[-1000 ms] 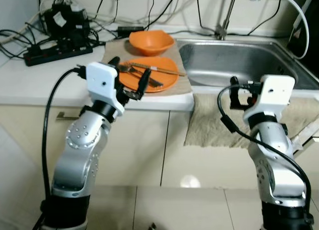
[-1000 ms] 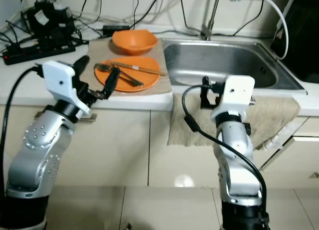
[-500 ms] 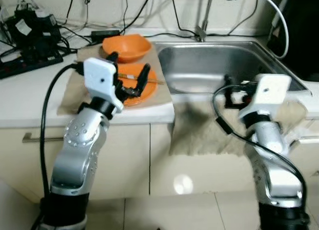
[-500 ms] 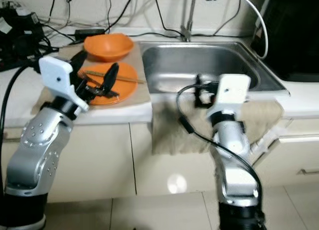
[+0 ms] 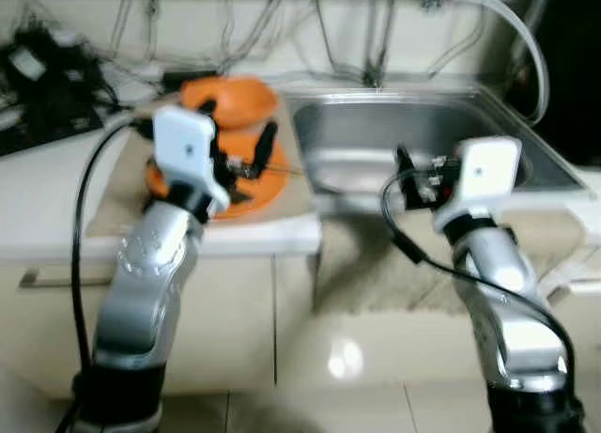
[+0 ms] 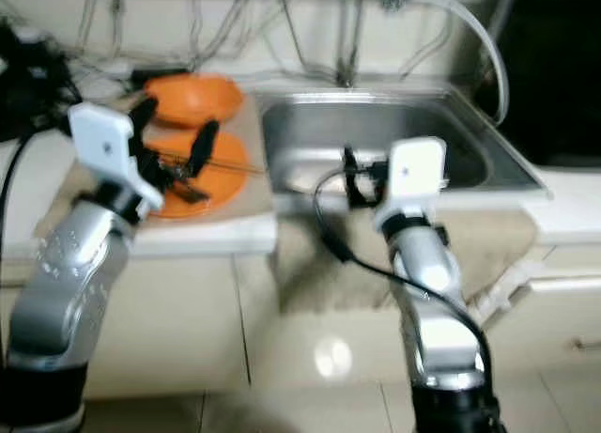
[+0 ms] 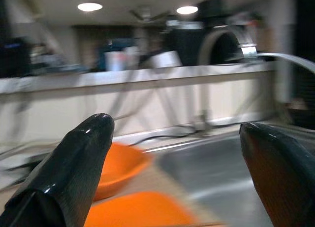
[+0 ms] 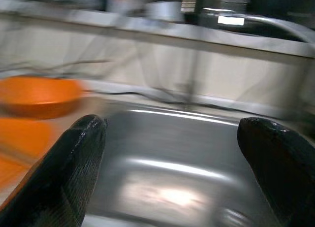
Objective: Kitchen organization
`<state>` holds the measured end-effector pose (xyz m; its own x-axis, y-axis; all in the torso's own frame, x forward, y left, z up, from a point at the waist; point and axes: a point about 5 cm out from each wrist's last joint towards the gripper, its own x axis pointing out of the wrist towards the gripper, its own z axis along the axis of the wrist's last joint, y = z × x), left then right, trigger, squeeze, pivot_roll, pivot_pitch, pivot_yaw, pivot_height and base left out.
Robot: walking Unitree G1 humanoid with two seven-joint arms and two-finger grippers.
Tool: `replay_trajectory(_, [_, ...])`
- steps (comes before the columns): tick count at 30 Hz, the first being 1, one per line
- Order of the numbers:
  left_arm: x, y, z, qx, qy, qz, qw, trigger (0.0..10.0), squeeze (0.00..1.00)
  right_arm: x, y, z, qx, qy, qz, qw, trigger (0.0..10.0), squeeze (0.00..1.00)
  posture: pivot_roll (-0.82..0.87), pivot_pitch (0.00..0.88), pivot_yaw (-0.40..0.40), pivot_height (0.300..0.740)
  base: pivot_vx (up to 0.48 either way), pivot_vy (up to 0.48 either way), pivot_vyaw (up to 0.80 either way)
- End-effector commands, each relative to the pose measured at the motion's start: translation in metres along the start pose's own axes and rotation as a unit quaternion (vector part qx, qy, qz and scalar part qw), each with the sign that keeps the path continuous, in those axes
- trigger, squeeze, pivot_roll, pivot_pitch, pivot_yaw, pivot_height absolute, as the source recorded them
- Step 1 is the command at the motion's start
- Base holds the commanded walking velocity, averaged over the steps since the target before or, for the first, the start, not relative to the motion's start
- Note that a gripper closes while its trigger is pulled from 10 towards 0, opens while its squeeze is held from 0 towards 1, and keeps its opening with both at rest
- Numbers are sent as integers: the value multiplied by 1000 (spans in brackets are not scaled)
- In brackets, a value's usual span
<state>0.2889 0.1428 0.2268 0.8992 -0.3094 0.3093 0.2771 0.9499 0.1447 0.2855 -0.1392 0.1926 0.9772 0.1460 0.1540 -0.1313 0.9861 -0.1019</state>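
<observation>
A white kitchen counter [image 5: 56,198] runs across the upper half of the blurred head view, with pale cabinet doors [image 5: 225,311] below it and a glossy tiled floor [image 5: 347,405] at the bottom. At upper left of centre, an orange plate [image 5: 239,175] lies on a beige mat [image 5: 122,184], and an orange bowl [image 5: 230,100] sits just behind it nearer the wall. Utensils on the plate are too smeared to identify. A steel sink [image 5: 376,137] occupies the upper middle, its tap [image 5: 376,38] rising at the back; a beige cloth [image 5: 376,255] hangs over the counter edge below it. Black cables [image 5: 47,85] crowd the upper left corner against the wall.

The left gripper [image 5: 242,146] hovers over the plate, its two fingers [image 7: 74,163] spread wide apart with nothing between them. The right gripper [image 8: 172,173] is raised in front of the sink, level with its near rim, fingers likewise parted and empty, as the right wrist view shows.
</observation>
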Motion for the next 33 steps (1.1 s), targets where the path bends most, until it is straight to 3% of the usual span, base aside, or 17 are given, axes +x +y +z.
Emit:
replay_trajectory(1, [1,2,0,4,4,6,1000,10000,0,2,2,3,0,-8,9,1000,10000,0,-63,0,-19,740,315,0,800])
replay_trajectory(4, [1,2,1,4,4,6,1000,10000,0,2,2,4,-1,-11,11,1000,10000,0,-63,0,-19,740,322,0,721])
replay_trajectory(26, [4,-3,-4,-1,16,0,1000,10000,0,0,-4,0,31,-3,-8,999,10000,0,-64,0,-15,740,320,0,0])
replay_trajectory(33, [2,-7,-4,-21,20,-12,999,10000,0,-1,-5,-2,37,1,-12,999,10000,0,-65,0,-14,740,256,0,-686])
